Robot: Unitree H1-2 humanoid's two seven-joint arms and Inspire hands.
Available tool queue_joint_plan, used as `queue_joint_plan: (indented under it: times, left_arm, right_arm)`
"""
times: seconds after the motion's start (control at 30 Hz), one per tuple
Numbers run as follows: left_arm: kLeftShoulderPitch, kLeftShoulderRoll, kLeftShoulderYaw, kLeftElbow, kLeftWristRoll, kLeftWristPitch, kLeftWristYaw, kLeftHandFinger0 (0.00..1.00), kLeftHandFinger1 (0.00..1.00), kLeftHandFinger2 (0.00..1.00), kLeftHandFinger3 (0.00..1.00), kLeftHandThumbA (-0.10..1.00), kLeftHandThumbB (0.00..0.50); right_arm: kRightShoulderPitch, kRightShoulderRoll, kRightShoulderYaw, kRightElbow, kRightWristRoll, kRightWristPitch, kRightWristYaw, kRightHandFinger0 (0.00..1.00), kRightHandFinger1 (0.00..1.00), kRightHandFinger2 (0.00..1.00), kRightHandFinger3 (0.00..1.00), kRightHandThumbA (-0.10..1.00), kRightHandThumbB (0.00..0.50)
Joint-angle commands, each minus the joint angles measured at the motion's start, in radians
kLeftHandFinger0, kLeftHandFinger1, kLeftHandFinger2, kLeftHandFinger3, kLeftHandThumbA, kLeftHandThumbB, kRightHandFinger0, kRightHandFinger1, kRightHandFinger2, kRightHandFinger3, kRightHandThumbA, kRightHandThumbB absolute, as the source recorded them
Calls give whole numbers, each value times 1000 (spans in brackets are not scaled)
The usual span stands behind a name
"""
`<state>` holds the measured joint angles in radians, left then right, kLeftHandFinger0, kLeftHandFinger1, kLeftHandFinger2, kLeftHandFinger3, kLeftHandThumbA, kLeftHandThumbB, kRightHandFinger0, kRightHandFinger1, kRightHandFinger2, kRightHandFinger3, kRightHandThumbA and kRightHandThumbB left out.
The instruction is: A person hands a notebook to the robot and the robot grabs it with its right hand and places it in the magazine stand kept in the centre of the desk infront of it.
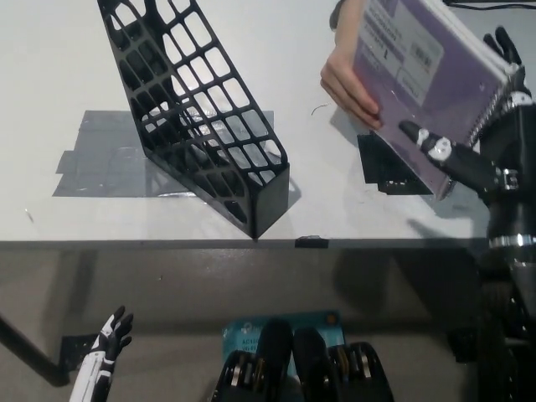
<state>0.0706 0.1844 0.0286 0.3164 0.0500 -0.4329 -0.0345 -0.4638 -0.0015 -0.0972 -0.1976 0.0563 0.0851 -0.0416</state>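
Note:
A person's hand holds up a purple spiral notebook, tilted, over the desk's far right. My black right hand has come in at the notebook's spiral edge. Its thumb lies on the cover and its fingers reach up behind the notebook, so the notebook is between them. The black lattice magazine stand stands to the left of the notebook, in the middle of the desk, with nothing in it. Below the desk edge at the lower left, my white left hand hangs open.
The stand sits partly on a patch of grey tape on the white desk. Black tape marks lie under the notebook. A small black tab sits at the desk's front edge.

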Motion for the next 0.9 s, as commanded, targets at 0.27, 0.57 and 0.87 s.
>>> queue_joint_plan:
  times: [0.27,0.57,0.87]
  left_arm:
    - [-21,30,-10,-31,11,-37,2,1000,1000,1000,1000,1000,500]
    - [-33,35,-12,-25,9,-37,2,1000,1000,1000,1000,1000,500]
    - [-39,39,-11,-33,16,-37,4,1000,1000,1000,1000,1000,500]
  right_arm:
    - [-170,22,13,113,18,51,-13,1000,1000,1000,1000,1000,265]
    - [-213,24,6,151,38,70,-4,1000,1000,1000,1000,1000,267]
    - [-199,33,11,168,71,54,18,1000,1000,1000,1000,1000,247]
